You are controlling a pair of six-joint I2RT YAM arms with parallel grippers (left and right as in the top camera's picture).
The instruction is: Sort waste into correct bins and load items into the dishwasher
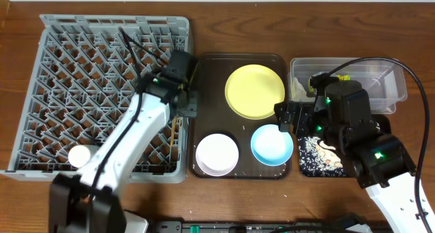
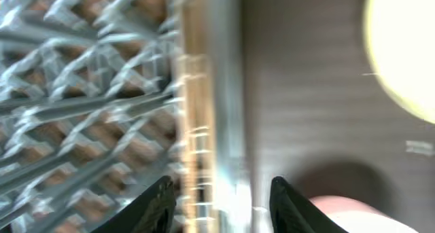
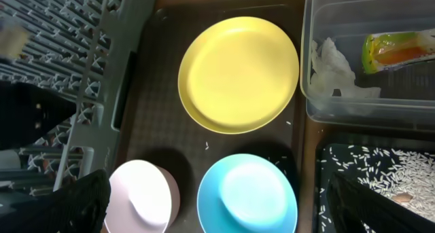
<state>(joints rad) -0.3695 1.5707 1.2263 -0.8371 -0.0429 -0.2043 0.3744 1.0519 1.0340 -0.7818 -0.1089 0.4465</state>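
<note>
The grey dish rack (image 1: 102, 90) holds the small white cup (image 1: 80, 155). The brown tray carries the yellow plate (image 1: 255, 90), the white-pinkish bowl (image 1: 217, 153) and the light blue bowl (image 1: 272, 145). My left gripper (image 1: 189, 105) is open and empty over the rack's right rim; its wrist view (image 2: 221, 192) is blurred, with a pale wooden strip (image 2: 196, 124), perhaps the chopsticks, between the jaws. My right gripper (image 1: 289, 117) is open and empty above the blue bowl (image 3: 248, 195). The clear tub (image 3: 309, 90) holds the tissue (image 3: 333, 66) and wrapper (image 3: 397, 49). The black tray (image 3: 380, 172) holds crumbs.
The brown serving tray (image 1: 207, 77) lies between the rack and the bins. A few loose crumbs lie on it near the blue bowl. The black tray (image 1: 326, 158) sits in front of the clear tub (image 1: 380, 90) at the right.
</note>
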